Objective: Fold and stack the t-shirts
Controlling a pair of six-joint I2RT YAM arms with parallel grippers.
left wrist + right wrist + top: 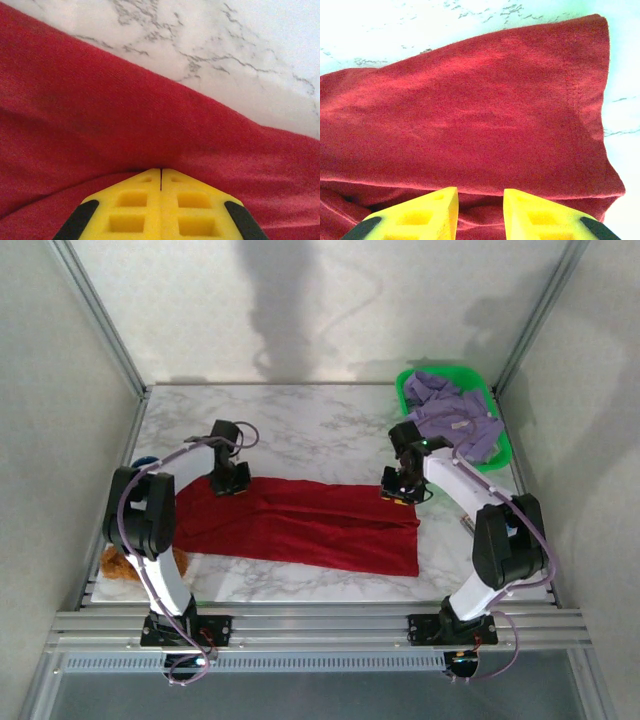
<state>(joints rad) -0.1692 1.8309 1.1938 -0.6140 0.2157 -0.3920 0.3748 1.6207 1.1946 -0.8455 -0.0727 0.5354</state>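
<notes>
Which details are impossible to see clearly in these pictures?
Left wrist view: whether the shut left claw pinches the red t-shirt; its fingers cover the contact.
Right wrist view: the rest of the t-shirt; the frame edge cuts it off.
Top view: the orange-brown lump, half hidden behind the left arm.

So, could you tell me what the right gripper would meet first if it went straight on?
The deep red cloth t-shirt just ahead of the right gripper, probably almost at once.

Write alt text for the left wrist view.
The left hand, its yellow fingers shut together, appears to pinch a pucker of the deep red cloth t-shirt; white grey-veined marble table lies beyond the shirt's far edge.
</notes>
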